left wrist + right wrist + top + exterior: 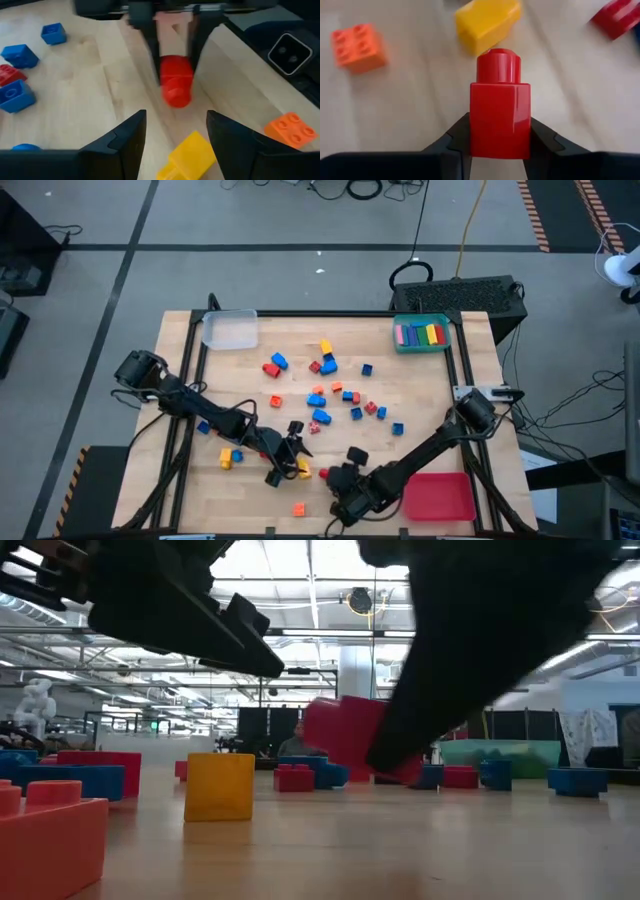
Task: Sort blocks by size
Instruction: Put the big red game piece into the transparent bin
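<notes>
Many small blocks [330,390] lie scattered over the wooden table. My right gripper [500,150] is near the front edge, shut on a red one-stud block [500,107]. Just left of it, a yellow block [189,154] lies on the table. My left gripper [175,145] stands open, its fingers in the air above the yellow block, touching nothing. An orange block [298,508] lies nearer the front edge. My right gripper pinches the red block's two opposite side walls [476,125] between its two fingers. The fingers slant down from the table's right side. The block's stud end [499,65] points away from the gripper toward the yellow block. Whether the block is clear of the table, I cannot tell.
A clear tray [230,330] stands at the far left. A teal tray [405,346] with several long blocks is at the far right. A red tray [438,495] sits at the near right. Both arms' fingers stand close together near the red and yellow blocks.
</notes>
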You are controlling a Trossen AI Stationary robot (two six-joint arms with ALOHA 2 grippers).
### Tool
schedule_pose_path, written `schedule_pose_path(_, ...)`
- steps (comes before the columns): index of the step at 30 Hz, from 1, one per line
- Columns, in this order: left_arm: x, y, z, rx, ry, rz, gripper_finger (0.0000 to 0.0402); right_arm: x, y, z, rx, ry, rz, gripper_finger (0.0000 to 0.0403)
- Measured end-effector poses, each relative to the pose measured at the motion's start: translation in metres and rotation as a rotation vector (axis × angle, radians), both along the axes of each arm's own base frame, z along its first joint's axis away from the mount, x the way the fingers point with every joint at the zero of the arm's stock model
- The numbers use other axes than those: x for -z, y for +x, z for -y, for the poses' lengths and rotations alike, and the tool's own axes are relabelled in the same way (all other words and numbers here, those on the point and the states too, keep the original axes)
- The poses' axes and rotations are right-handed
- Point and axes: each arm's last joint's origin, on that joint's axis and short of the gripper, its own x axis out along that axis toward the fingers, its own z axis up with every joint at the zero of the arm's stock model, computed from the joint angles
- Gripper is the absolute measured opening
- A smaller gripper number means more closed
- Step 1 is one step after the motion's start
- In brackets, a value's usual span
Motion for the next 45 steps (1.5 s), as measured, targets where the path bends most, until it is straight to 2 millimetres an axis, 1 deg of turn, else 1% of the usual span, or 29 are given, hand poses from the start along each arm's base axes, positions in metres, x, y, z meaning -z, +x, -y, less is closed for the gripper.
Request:
schedule_pose_path(3, -0.001, 0.000, 0.000, -0.002, -0.022, 0.000, 0.0240, -0.002, 0.005, 0.006, -0.007, -0.026, 0.019, 0.0111)
schedule_pose_path(9, 0.000, 0.002, -0.001, -0.029, -0.018, 0.004, 0.0324, -0.006, 0.016, 0.011, -0.054, -0.061, 0.077, 0.0111)
schedule_pose_path(11, 0.003, 0.002, -0.001, -0.028, -0.015, -0.003, 0.0344, -0.008, 0.019, 0.013, -0.057, -0.086, 0.102, 0.0112)
schedule_pose_path(14, 0.008, 0.003, -0.001, -0.030, -0.007, -0.021, 0.0359, -0.013, 0.023, 0.019, -0.041, -0.120, 0.130, 0.0112)
schedule_pose_path(17, 0.011, 0.005, 0.000, -0.035, -0.008, -0.011, 0.0360, -0.015, 0.027, 0.024, -0.036, -0.142, 0.143, 0.0111)
schedule_pose_path(20, 0.009, 0.007, 0.000, -0.069, -0.006, 0.030, 0.0351, -0.017, 0.032, 0.027, -0.048, -0.141, 0.168, 0.0112)
schedule_pose_path(23, 0.007, 0.008, 0.000, -0.079, -0.009, 0.048, 0.0325, -0.018, 0.035, 0.030, -0.055, -0.146, 0.179, 0.0113)
schedule_pose_path(35, 0.008, 0.008, -0.003, -0.089, -0.029, 0.025, 0.0169, -0.018, 0.034, 0.029, -0.070, -0.155, 0.171, 0.0117)
schedule_pose_path(39, 0.009, 0.009, -0.006, -0.097, -0.016, 0.019, 0.0143, -0.017, 0.032, 0.026, -0.071, -0.147, 0.164, 0.0145)
schedule_pose_path(42, 0.005, 0.009, -0.013, -0.119, -0.011, 0.005, 0.0142, -0.017, 0.030, 0.025, -0.062, -0.156, 0.159, 0.0181)
schedule_pose_path(45, 0.000, 0.008, -0.024, -0.163, -0.004, -0.020, 0.0142, -0.015, 0.026, 0.025, -0.018, -0.156, 0.140, 0.0217)
